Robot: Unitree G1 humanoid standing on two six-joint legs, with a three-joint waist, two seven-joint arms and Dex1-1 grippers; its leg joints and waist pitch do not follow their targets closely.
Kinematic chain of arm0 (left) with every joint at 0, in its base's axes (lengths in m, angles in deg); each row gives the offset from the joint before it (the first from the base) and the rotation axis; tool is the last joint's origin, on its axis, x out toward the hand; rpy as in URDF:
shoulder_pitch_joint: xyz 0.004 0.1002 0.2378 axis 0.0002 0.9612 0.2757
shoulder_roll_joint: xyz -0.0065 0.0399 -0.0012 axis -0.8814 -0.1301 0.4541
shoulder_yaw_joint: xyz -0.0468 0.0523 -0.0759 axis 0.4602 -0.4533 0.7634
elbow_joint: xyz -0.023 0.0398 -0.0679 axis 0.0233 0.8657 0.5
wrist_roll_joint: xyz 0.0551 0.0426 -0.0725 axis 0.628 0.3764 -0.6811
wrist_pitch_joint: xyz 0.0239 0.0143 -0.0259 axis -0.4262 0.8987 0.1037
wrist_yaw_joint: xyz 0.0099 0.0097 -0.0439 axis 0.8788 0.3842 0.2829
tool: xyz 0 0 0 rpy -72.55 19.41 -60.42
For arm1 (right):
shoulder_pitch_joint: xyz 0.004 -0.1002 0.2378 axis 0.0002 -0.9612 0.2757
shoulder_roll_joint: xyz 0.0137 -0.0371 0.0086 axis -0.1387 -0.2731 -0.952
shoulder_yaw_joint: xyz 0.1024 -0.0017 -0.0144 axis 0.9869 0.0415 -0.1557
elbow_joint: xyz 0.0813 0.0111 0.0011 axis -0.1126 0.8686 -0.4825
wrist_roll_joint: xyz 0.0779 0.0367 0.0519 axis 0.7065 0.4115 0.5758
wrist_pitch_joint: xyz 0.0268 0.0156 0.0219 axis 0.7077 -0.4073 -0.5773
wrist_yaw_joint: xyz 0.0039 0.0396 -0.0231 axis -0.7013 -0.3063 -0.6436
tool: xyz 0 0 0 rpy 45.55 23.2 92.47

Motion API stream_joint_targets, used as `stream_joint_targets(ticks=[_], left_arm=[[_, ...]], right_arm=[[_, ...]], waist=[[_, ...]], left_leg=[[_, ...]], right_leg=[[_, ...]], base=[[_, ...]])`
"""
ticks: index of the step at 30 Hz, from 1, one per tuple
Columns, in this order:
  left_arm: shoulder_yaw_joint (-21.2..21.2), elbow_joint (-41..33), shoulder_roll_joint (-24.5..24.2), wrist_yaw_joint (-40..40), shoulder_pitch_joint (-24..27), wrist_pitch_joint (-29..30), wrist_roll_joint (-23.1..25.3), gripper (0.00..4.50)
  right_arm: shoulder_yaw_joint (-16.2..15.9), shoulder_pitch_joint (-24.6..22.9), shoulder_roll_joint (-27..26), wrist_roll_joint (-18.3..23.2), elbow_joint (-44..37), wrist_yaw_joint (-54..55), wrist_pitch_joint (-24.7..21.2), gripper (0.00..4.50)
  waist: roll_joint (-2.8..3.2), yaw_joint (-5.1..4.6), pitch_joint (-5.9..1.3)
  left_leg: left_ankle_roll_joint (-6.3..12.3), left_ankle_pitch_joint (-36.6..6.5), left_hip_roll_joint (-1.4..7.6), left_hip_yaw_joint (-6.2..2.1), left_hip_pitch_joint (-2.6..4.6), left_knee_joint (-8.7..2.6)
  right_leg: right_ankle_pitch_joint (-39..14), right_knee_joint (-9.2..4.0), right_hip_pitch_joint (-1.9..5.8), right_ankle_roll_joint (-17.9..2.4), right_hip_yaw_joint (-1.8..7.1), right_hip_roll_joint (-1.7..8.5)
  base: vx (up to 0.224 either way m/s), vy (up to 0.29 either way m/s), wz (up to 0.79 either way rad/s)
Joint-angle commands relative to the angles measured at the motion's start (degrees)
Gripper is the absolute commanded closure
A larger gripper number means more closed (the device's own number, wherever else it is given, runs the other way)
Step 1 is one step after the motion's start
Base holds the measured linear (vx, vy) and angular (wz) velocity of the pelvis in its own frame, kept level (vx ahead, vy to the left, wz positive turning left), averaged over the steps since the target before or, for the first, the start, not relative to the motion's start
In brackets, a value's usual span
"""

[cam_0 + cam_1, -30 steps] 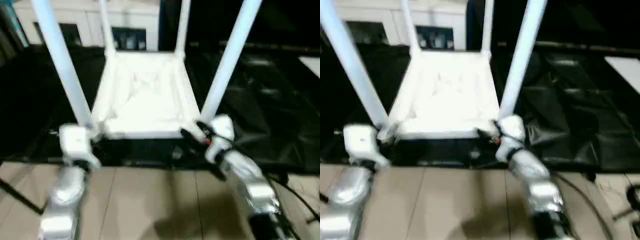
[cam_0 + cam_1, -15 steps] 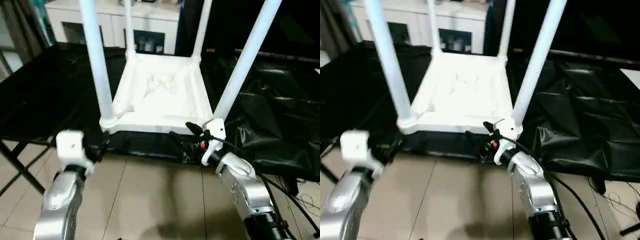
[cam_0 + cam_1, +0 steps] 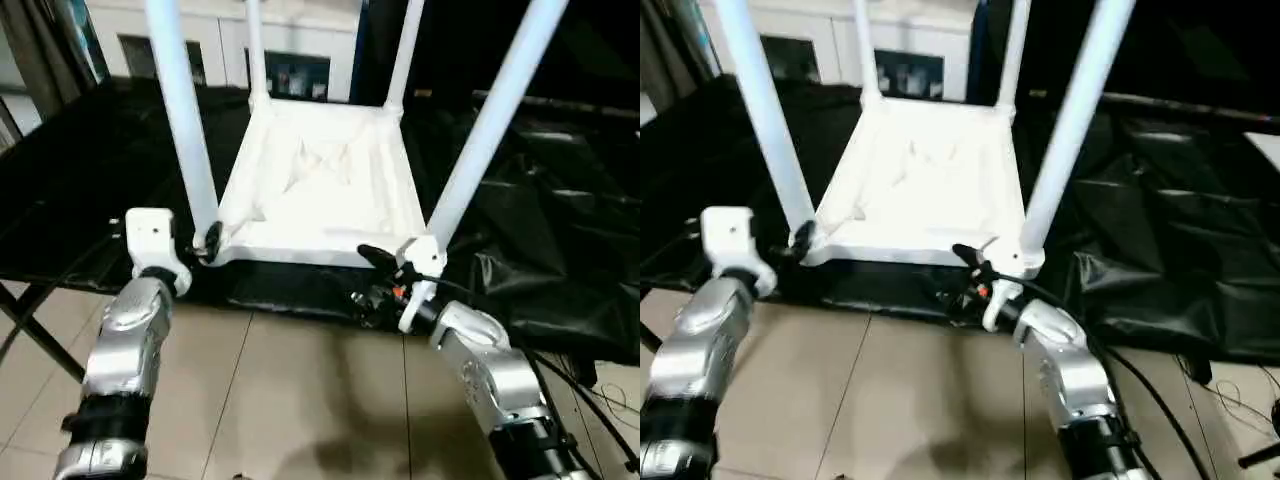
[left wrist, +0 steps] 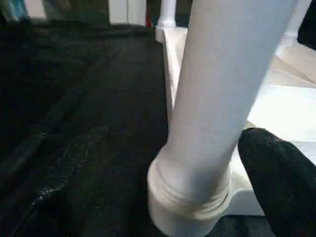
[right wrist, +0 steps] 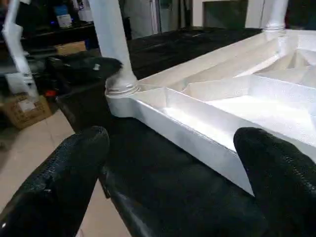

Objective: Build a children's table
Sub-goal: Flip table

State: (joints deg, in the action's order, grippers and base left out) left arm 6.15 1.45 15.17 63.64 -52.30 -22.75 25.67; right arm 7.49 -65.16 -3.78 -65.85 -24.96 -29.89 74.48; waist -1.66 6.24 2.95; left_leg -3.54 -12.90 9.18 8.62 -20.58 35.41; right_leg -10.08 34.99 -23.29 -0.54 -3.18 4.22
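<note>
The white children's table (image 3: 320,190) lies upside down on a black-covered surface, ribbed underside up, with all four tube legs standing upward. My left gripper (image 3: 208,240) is at the base of the near-left leg (image 3: 185,130). It is open, with one black finger (image 4: 281,173) beside the leg's collar (image 4: 190,195). My right gripper (image 3: 372,280) is open just in front of the table's near edge (image 5: 187,133), close to the near-right leg (image 3: 480,140). Nothing is between its fingers (image 5: 59,173).
A white cabinet (image 3: 290,60) with glass fronts stands behind the table. Crumpled black sheeting (image 3: 540,270) covers the surface to the right. Tiled floor (image 3: 300,400) lies below the near edge, with cables (image 3: 590,390) at the right and a black stand leg (image 3: 40,340) at the left.
The camera has shifted. My left gripper has moved from near the table's edge to the near-left leg's base. The right gripper stays by the near-right corner.
</note>
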Motion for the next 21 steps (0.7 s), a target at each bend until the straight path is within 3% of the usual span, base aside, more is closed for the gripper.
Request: stream_joint_targets(ticks=[1, 3, 5, 8, 13, 16, 19, 21], left_arm=[[0.4, 2.0, -0.1, -0.9, -1.9, -1.1, -0.5, 0.00], [-0.1, 4.0, -0.2, -2.5, -3.5, -1.9, -0.6, 0.00], [-0.2, 6.5, -0.2, -2.9, -5.4, -3.8, 0.1, 0.00], [-0.1, 7.1, -0.1, -2.5, -5.9, -4.0, 0.0, 0.00], [1.0, 9.1, 0.0, -0.6, -6.6, -2.5, -0.8, 0.33], [1.7, 10.4, 0.3, -0.9, -7.1, -3.5, -1.4, 0.76], [1.8, 11.4, 0.4, -1.0, -8.0, -3.9, -1.6, 0.81], [1.8, 12.4, 0.5, -1.1, -8.7, -4.3, -2.0, 1.07]], right_arm=[[-0.1, 1.1, 0.3, 0.3, -0.2, -0.3, -0.6, 0.00], [-0.4, 1.4, 0.3, 0.5, 0.0, -0.7, -1.3, 0.00], [-0.7, 2.1, 0.5, -0.1, 0.7, -0.7, -1.8, 0.00], [-0.7, 2.3, 0.5, -0.5, 0.9, -0.5, -1.4, 0.00], [-0.6, 2.8, -0.2, -0.8, 1.5, 0.4, -1.0, 0.00], [-0.6, 3.1, -0.4, -0.9, 1.9, 0.6, -0.3, 0.00], [-0.6, 3.3, -0.5, -0.9, 2.3, 0.4, 0.4, 0.00], [-0.5, 3.4, -0.5, -0.4, 2.3, -0.2, 0.4, 0.00]], waist=[[1.43, 0.10, -4.33], [1.39, 0.29, -4.45], [1.89, 0.40, -4.15], [1.64, 0.38, -3.89], [1.94, 0.46, -3.51], [1.99, 0.47, -3.41], [2.16, 0.34, -3.38], [2.21, 0.39, -3.42]], left_leg=[[3.50, 0.1, 2.98, -1.00, 0.39, -4.35], [4.72, 1.8, 2.91, -0.88, 0.18, -4.05], [5.11, -0.6, 3.16, -0.92, 0.06, -4.23], [3.70, -4.8, 3.60, -0.91, 0.06, -4.74], [0.64, -10.3, 3.95, -0.70, 0.34, -5.31], [-0.20, -10.8, 3.94, -0.79, 0.07, -5.46], [-0.69, -11.2, 3.92, -0.83, 0.00, -5.53], [-0.69, -11.0, 3.88, -0.86, 0.05, -5.51]], right_leg=[[7.5, -1.96, 2.88, -14.6, 2.49, 3.77], [9.9, -1.72, 3.07, -15.7, 2.38, 3.97], [7.6, -2.02, 3.15, -16.2, 2.34, 4.24], [2.8, -2.44, 3.38, -16.0, 2.34, 4.55], [-5.4, -3.21, 2.98, -14.2, 2.34, 4.57], [-7.8, -3.38, 3.10, -13.2, 2.36, 4.74], [-8.3, -3.54, 3.03, -12.5, 2.32, 4.69], [-7.9, -3.47, 3.01, -12.4, 2.33, 4.65]], base=[[0.000, 0.000, 0.00], [0.000, 0.000, 0.00], [0.000, 0.000, 0.00], [0.000, 0.000, 0.00], [0.000, 0.000, 0.00], [0.000, 0.000, 0.00], [0.000, 0.000, 0.00], [0.000, 0.000, 0.00]])
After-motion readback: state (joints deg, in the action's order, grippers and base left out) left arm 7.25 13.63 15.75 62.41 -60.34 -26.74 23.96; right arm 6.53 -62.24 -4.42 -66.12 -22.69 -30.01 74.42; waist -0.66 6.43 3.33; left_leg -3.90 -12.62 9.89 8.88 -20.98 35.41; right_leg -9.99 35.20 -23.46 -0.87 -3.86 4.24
